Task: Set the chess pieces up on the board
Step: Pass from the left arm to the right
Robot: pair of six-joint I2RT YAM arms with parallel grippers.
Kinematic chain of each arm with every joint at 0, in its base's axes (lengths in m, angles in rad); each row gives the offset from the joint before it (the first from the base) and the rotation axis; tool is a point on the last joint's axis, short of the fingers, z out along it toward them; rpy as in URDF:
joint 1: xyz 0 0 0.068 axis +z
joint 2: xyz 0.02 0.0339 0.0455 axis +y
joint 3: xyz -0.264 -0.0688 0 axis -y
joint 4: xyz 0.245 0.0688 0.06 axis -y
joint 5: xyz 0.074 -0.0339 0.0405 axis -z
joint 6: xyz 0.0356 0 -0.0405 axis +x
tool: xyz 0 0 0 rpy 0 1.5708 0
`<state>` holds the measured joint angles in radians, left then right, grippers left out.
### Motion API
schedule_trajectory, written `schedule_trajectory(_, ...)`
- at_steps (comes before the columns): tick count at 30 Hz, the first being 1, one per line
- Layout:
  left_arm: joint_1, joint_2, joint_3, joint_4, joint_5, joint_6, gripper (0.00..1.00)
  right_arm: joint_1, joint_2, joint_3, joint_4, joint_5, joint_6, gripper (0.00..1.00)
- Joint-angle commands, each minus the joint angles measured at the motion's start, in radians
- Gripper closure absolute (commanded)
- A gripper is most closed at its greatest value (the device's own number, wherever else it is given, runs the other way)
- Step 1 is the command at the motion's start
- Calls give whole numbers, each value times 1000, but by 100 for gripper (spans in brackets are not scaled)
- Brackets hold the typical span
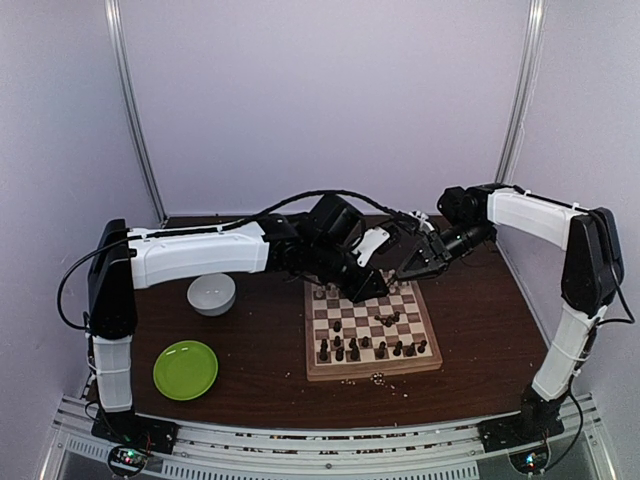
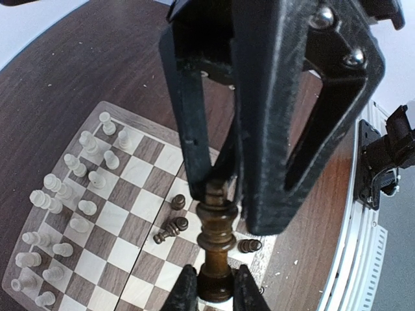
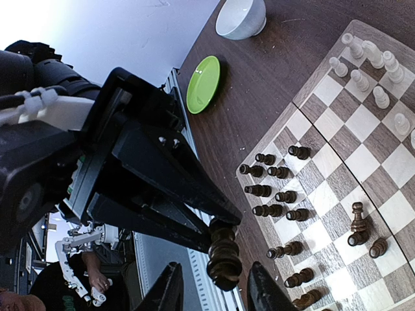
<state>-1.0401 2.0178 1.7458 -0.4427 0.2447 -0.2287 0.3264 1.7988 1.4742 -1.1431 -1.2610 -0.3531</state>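
Note:
The board (image 1: 309,340) lies mid-table, with dark chess pieces (image 1: 365,345) on its near half and pale ones (image 1: 325,292) along the far row. Both grippers meet above its far edge. My left gripper (image 2: 216,291) is shut on the base of a tall dark brown piece (image 2: 217,220). In the right wrist view the other end of that piece (image 3: 224,259) hangs between the fingers of my right gripper (image 3: 217,291), which stands open with a gap on each side. A dark piece lies on its side near the board's middle.
A white bowl (image 1: 211,293) stands left of the board, and a round green plate (image 1: 185,368) lies nearer the front left. Pale crumbs (image 1: 380,378) are scattered at the board's near edge. The right arm's fingers (image 2: 272,129) fill much of the left wrist view.

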Motion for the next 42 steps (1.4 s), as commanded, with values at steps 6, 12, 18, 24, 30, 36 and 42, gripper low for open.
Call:
schedule_trajectory(6, -9, -33, 2, 59, 29, -12, 93, 15, 17, -11, 51, -32, 46, 69)
schedule_trajectory(12, -11, -33, 0, 59, 22, -14, 93, 24, 16, -19, 54, -28, 49, 71)
schedule_trajectory(18, -11, -28, 2, 65, 21, -18, 93, 29, 15, -29, 54, -26, 47, 72)
schedule_trajectory(24, -11, -25, 4, 63, 17, -21, 91, 30, 13, -31, 58, -28, 43, 87)
schedule_trajectory(30, -9, -31, 28, -9, -35, 11, 65, 28, -8, -12, 63, 13, 36, 93)
schedule_trajectory(36, 35, -159, 10, -128, -86, 115, 51, 28, -121, -16, 110, 164, 39, 93)
schedule_trajectory(42, 197, -292, -11, -172, -97, 148, 47, 81, -244, -67, 184, 361, 28, 93)
